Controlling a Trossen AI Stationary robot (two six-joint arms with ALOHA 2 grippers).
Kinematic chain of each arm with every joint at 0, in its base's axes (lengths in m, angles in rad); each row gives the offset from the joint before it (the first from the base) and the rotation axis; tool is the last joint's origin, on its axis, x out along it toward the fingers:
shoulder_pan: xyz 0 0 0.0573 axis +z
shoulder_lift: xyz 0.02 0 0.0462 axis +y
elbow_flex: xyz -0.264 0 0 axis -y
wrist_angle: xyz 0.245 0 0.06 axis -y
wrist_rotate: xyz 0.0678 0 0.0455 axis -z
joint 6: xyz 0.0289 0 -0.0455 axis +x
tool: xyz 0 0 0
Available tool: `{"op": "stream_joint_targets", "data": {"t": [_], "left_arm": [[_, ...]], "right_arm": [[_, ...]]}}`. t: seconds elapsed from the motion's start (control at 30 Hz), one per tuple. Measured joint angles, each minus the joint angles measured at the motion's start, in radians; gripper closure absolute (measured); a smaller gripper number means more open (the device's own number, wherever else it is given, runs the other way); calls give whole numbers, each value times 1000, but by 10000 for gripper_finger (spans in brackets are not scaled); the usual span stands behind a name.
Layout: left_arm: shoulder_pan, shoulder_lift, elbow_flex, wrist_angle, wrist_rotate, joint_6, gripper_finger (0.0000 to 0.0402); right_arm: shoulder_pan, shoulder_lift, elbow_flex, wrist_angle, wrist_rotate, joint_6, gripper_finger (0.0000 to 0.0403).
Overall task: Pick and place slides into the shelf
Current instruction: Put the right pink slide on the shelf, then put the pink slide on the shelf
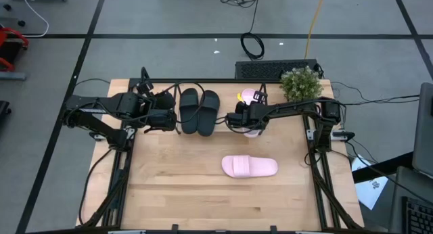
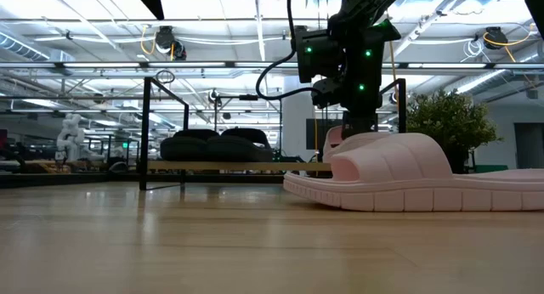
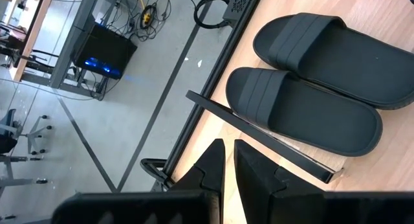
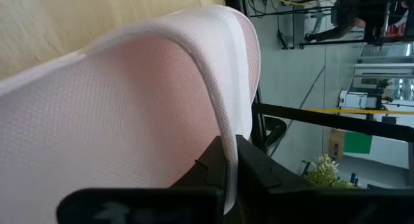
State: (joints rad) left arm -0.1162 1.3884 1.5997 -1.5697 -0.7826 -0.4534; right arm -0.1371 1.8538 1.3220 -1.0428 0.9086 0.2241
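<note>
One pink slide (image 4: 129, 107) was pinched by its strap edge between the closed fingers of the right gripper (image 1: 245, 120) at the shelf (image 1: 223, 134), presumably for setting beside the black pair (image 1: 198, 111) stored there. The left gripper (image 1: 166, 115) was parked alongside, fingers nearly closed and empty. The second pink slide (image 1: 249, 166) lay mid-table (image 1: 176, 186); a plant (image 1: 300, 83) stood at the corner.

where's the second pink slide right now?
High view: the pink slide sits at the shelf, right of the black pair, with the right gripper shut on its strap. Its mate lies mid-table.
</note>
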Motion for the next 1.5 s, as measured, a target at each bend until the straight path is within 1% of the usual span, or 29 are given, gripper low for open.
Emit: {"op": "stream_joint_targets", "data": {"t": [0.43,0.83,0.97,1.33,1.5], "left_arm": [[0,0,0,0,0,4,366],[0,0,0,0,0,4,366],[0,0,0,0,-1,4,366],[0,0,0,2,-1,4,366],[0,0,0,3,-1,4,366]], "right_arm": [[0,0,0,-31,-3,-1,319],[9,0,0,-35,-3,-1,288],[20,0,0,-43,-23,-1,277],[29,-1,0,-51,-22,-1,223],[29,-31,0,-63,-22,-1,211]]}}
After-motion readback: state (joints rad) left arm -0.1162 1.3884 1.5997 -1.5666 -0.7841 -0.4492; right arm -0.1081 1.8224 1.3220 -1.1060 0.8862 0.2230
